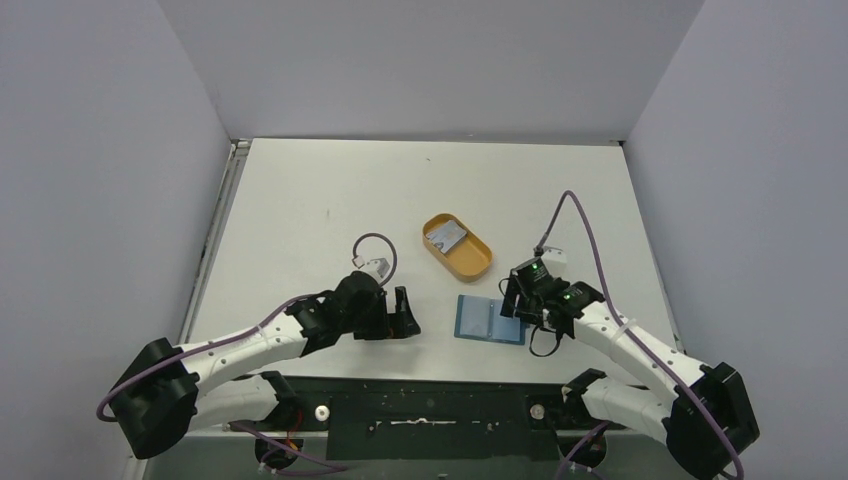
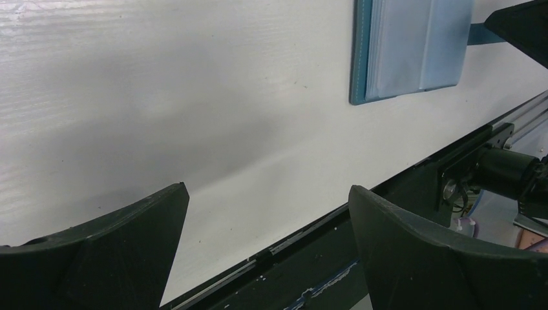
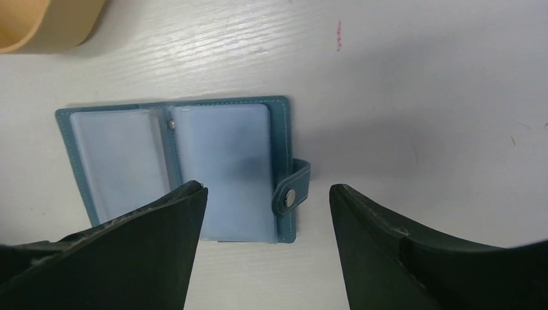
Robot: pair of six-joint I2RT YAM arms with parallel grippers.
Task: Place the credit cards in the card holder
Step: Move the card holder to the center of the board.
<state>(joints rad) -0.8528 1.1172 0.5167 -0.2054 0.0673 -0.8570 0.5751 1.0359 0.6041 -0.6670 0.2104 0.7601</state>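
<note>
Wallet [image 1: 489, 320] lies open on the table [image 1: 330, 200], long axis sideways, just beside the released right end effector [image 1: 511, 304]. Left end effector [image 1: 405, 312] released too, farther off. Cards [image 1: 447, 237] sit in the tray [image 1: 472, 264] beyond.

1 card holder [image 3: 226, 161], 1 orange tray [image 1: 473, 261], and credit cards [image 1: 445, 237] in it, count unclear.

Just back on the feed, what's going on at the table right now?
The wallet lies open and flat on the table, with no card visible in its clear pockets. The right claw hovers open just above it, holding nothing. The left claw is open and empty too, low over bare table to the wallet's left. The cards lie in the tray, so none has gone in yet.
</note>
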